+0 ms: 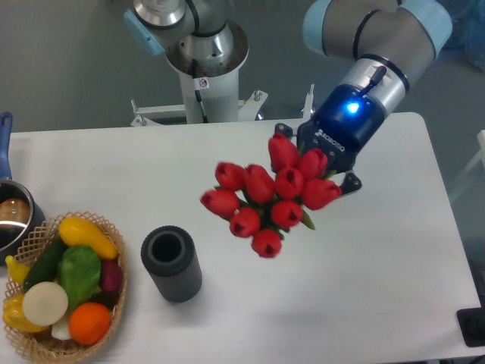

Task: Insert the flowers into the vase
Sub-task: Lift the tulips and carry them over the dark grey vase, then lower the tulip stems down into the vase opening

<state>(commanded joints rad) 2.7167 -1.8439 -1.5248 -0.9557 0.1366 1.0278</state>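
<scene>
The flowers (pixel 267 197), a bunch of red tulip buds with a few green leaves, hang in the air over the middle of the table. My gripper (pixel 318 165) is shut on their stems, which the buds hide. The bunch is tilted, with the buds pointing left and toward the camera. The vase (pixel 171 263), a dark grey ribbed cylinder with an open round bore, stands upright at the lower left of the bunch. It is well apart from the buds and nothing is in it.
A wicker basket (pixel 110 229) of vegetables and fruit sits at the table's front left, close to the vase. A metal pot (pixel 14 216) with a blue handle stands at the left edge. The arm's base (pixel 204 61) rises behind the table.
</scene>
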